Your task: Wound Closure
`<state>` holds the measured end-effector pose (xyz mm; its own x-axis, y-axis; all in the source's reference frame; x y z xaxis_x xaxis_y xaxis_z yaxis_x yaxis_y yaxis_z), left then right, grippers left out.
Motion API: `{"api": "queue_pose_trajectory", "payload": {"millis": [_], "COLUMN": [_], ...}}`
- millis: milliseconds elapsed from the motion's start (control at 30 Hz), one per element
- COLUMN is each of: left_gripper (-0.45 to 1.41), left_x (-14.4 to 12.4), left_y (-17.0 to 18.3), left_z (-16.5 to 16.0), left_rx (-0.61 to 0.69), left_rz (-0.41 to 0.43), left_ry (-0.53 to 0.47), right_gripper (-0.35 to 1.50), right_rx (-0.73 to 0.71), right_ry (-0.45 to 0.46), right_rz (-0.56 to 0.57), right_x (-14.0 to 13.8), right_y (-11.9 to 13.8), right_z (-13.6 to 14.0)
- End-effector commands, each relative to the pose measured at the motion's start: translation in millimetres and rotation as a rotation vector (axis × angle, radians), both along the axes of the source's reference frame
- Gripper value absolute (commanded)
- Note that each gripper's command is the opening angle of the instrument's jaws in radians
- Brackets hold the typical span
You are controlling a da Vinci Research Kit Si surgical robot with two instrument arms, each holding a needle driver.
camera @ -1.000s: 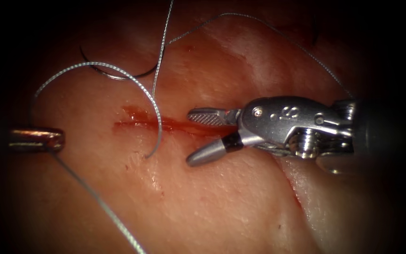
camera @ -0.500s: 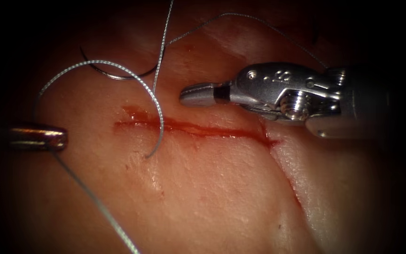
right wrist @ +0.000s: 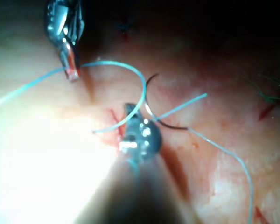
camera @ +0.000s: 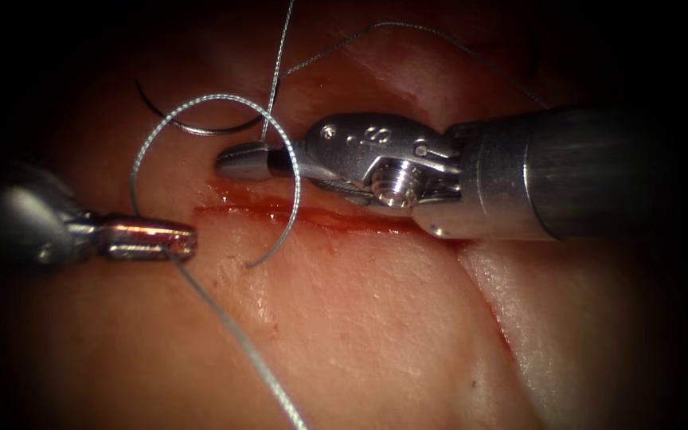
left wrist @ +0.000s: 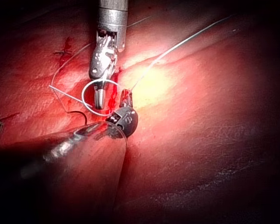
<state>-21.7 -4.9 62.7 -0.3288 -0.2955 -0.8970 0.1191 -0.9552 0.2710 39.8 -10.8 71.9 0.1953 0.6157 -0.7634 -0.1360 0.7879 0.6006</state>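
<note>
The endoscope view is lit brightest on the middle of the tissue (camera: 360, 318) and fades to black at every edge. Glare streaks the right tool (camera: 230, 165) and the left tool (camera: 187, 241), and the thread (camera: 224, 98) glints. In the right wrist view a white patch washes out the tissue.

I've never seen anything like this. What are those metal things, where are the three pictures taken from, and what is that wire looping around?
This is a surgical practice robot sewing a cut in pork belly, the tissue. One picture looks down from an endoscope; the other two come from cameras near each arm's wrist. The left claw is shut on the thread, which loops up and over the cut. The right claw is shut, holds nothing and points through that loop. The curved needle lies loose on the tissue above the cut, not in it.
</note>
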Motion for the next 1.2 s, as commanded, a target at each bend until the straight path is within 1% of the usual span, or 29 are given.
{"api": "queue_pose_trajectory", "payload": {"millis": [33,167,200,267,533,700,867,1000,1100,1200], "left_gripper": [-0.45,-0.45,-0.45,-0.45,-0.45,-0.45,-0.45,-0.45,-0.45,-0.45], "left_x": [-0.7,-1.4,-2.0,-2.4,-3.2,-4.3,-5.4,-5.7,-5.8,-6.1], "left_y": [-0.3,-0.8,-0.9,-1.0,-0.7,-0.5,-0.6,-0.9,-1.4,-1.6], "left_z": [1.4,2.9,3.0,2.9,3.2,3.3,3.5,3.4,2.6,2.1], "left_rx": [0.009,0.014,0.015,0.017,0.032,0.054,0.064,0.062,0.065,0.067], "left_rz": [-0.004,-0.013,-0.008,-0.006,0.001,0.016,0.035,0.054,0.064,0.07], "left_ry": [0.004,0.018,0.018,0.016,0.007,-0.007,-0.021,-0.032,-0.039,-0.043], "right_gripper": [-0.35,-0.35,-0.35,-0.32,-0.35,-0.35,-0.35,-0.21,0.04,0.09], "right_rx": [0.003,0.009,0.01,0.008,0.009,0.009,0.013,0.015,0.012,0.011], "right_ry": [0.015,0.034,0.036,0.043,0.065,0.076,0.095,0.097,0.094,0.101], "right_rz": [0.006,0.014,0.016,0.022,0.027,0.033,0.046,0.05,0.053,0.058], "right_x": [0.8,0.9,1.1,1.2,1.5,1.5,1.7,2.0,2.3,2.4], "right_y": [0.3,0.6,0.6,0.4,-0.2,-0.2,0.1,0.3,0.5,0.5], "right_z": [-0.3,-1.3,-1.5,-1.6,-2.6,-2.8,-3.7,-3.9,-3.4,-3.3]}}
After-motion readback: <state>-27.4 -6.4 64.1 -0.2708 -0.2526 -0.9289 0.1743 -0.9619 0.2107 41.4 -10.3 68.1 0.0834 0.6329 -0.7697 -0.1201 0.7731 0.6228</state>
